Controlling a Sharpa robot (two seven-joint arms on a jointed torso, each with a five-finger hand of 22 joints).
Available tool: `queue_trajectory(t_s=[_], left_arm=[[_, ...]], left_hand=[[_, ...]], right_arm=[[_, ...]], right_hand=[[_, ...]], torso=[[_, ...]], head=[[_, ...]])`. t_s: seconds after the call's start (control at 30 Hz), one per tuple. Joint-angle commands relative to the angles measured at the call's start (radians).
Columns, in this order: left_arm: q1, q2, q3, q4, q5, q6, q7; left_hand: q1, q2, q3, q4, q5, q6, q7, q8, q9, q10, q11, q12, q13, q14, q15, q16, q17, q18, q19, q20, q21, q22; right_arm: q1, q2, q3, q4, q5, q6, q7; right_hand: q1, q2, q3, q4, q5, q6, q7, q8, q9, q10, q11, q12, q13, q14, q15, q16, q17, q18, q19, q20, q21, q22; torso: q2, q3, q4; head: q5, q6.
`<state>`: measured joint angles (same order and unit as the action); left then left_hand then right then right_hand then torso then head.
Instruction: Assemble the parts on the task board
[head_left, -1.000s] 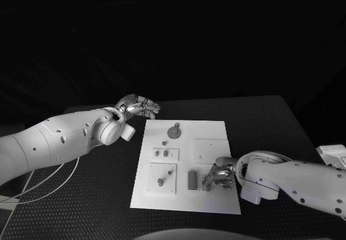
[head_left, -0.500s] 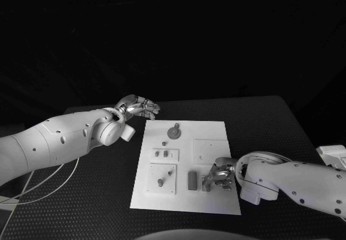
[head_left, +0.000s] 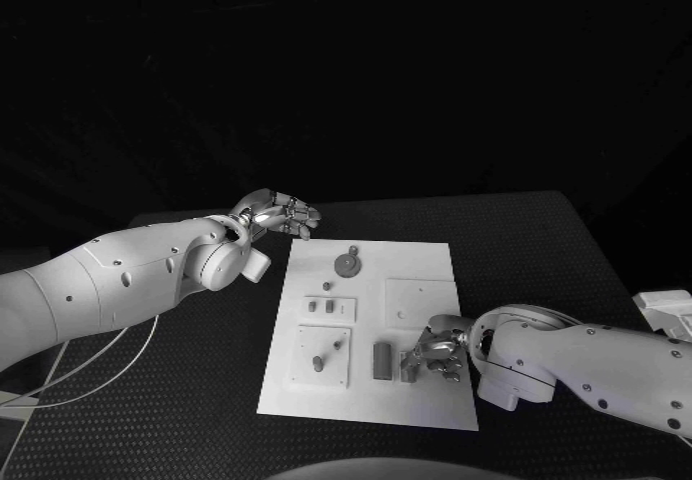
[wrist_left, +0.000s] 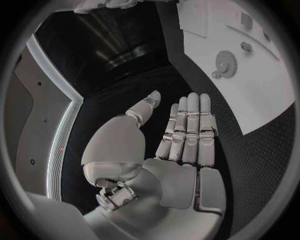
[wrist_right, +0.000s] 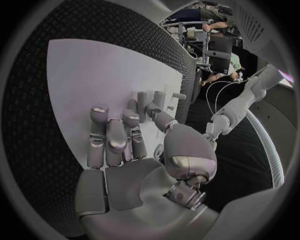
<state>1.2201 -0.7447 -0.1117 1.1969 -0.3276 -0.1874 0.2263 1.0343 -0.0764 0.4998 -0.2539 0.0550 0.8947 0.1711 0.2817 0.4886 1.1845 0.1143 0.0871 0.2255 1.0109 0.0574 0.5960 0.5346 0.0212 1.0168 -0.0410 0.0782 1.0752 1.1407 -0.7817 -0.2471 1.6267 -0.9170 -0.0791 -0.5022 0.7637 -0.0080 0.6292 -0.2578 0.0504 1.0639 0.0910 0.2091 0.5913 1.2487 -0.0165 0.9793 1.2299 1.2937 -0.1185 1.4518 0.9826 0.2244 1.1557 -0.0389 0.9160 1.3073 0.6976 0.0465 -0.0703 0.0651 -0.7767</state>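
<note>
The white task board (head_left: 418, 255) lies in the middle of the table. On it sit a grey gear (head_left: 348, 263), small pegs (head_left: 329, 305), a raised plate with a peg (head_left: 326, 355) and an upright grey block (head_left: 382, 361). My right hand (head_left: 434, 356) is low over the board's near right part, just right of the grey block, fingers pointing down with a small grey block between thumb and finger. In the right wrist view its fingers (wrist_right: 115, 137) stretch over the board (wrist_right: 87, 75) towards upright grey parts (wrist_right: 142, 99). My left hand (head_left: 281, 212) hovers off the board's far left corner, fingers straight and holding nothing.
The black table (head_left: 173, 400) surrounds the board. A flat square plate (head_left: 421, 298) sits on the board's right half. The left wrist view shows my left hand (wrist_left: 181, 145), the gear (wrist_left: 224, 61) and a small part (wrist_left: 245, 46) on the board (wrist_left: 262, 95). White cables (head_left: 87, 370) trail at the near left.
My right hand and arm have edged slightly left and nearer to me beside the grey block. The left hand has stayed where it was.
</note>
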Motion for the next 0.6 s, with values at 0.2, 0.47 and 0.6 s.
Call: queue_trajectory(t_s=[0.2, 0.47, 0.6], left_arm=[[0.001, 0.001, 0.001, 0.003, 0.005, 0.013, 0.005], [0.001, 0.001, 0.001, 0.002, 0.005, 0.013, 0.004], [0.001, 0.001, 0.001, 0.003, 0.005, 0.013, 0.005]], left_hand=[[-0.012, 0.002, 0.002, 0.007, 0.001, -0.008, 0.0, 0.005, -0.001, 0.006, 0.002, -0.005, -0.001, 0.004, 0.001, -0.005, 0.002, 0.012, 0.007, 0.0, -0.006, 0.001], [-0.012, 0.001, 0.002, 0.007, 0.001, -0.008, 0.001, 0.005, -0.002, 0.006, 0.002, -0.005, -0.001, 0.004, 0.001, -0.006, 0.002, 0.012, 0.007, 0.0, -0.006, 0.001], [-0.012, 0.001, 0.002, 0.007, 0.001, -0.008, 0.001, 0.005, -0.002, 0.006, 0.002, -0.005, -0.001, 0.004, 0.001, -0.006, 0.003, 0.012, 0.007, 0.0, -0.006, 0.001]], right_arm=[[-0.001, 0.004, 0.001, 0.006, 0.02, 0.004, 0.037], [-0.001, 0.004, 0.001, 0.004, 0.02, 0.006, 0.039], [-0.001, 0.004, 0.001, 0.004, 0.02, 0.008, 0.041]], right_hand=[[-0.018, -0.006, 0.001, 0.009, -0.001, 0.001, -0.001, 0.001, -0.003, 0.0, -0.004, 0.001, -0.002, -0.002, -0.005, 0.001, -0.006, 0.037, 0.001, -0.002, -0.006, 0.012], [-0.034, -0.036, 0.002, 0.019, -0.001, -0.003, 0.0, 0.001, -0.008, -0.003, -0.003, 0.0, -0.002, -0.007, -0.004, -0.002, -0.013, 0.037, 0.001, -0.003, -0.009, 0.012], [-0.043, -0.057, 0.004, 0.028, -0.001, -0.005, 0.001, 0.001, -0.01, -0.005, -0.003, 0.0, -0.002, -0.009, -0.004, -0.003, -0.016, 0.037, 0.001, -0.004, -0.011, 0.012]], torso=[[0.0, 0.0002, -0.0003], [0.0, 0.0002, -0.0006], [0.0, 0.0, -0.0004]], head=[[0.0, 0.0], [0.001, 0.0], [0.001, 0.0]])
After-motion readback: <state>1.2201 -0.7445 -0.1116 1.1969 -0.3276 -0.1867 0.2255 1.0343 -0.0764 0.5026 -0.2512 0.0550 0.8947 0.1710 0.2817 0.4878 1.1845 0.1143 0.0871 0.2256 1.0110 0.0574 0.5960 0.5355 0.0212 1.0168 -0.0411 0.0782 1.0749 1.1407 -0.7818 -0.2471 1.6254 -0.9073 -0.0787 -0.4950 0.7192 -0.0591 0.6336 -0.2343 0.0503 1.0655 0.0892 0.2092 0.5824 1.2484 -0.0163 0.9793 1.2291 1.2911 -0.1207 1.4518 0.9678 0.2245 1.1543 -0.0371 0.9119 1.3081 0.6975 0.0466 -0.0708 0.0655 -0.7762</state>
